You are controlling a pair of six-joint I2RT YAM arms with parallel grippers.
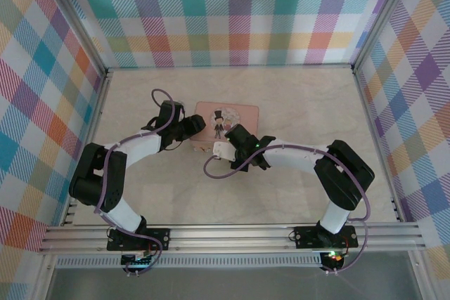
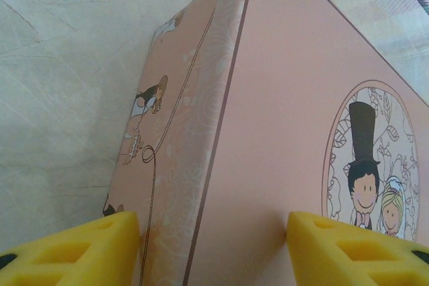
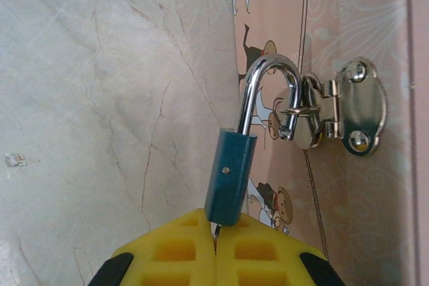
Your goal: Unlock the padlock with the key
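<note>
The padlock (image 3: 230, 179) has a small dark blue body and a shiny shackle hooked through the hasp (image 3: 358, 115) on the pink tin (image 3: 375, 199). One shackle leg enters the body; the other end sits outside it, in the hasp's loop. My right gripper (image 3: 216, 252) is shut just below the lock, pinching the key (image 3: 216, 230), a thin silvery sliver running into the lock's underside. My left gripper (image 2: 213, 246) is part open over the pink tin's edge, one pad on the side wall's side, one on the lid's, not gripping it. From above, the left gripper (image 1: 193, 128) and right gripper (image 1: 221, 149) meet at the tin (image 1: 226, 114).
The tin lies on a pale marbled tabletop (image 1: 309, 103) walled by chequered panels. A tiny clear speck (image 3: 15, 159) lies on the table left of the lock. Open room lies behind and to the right of the tin.
</note>
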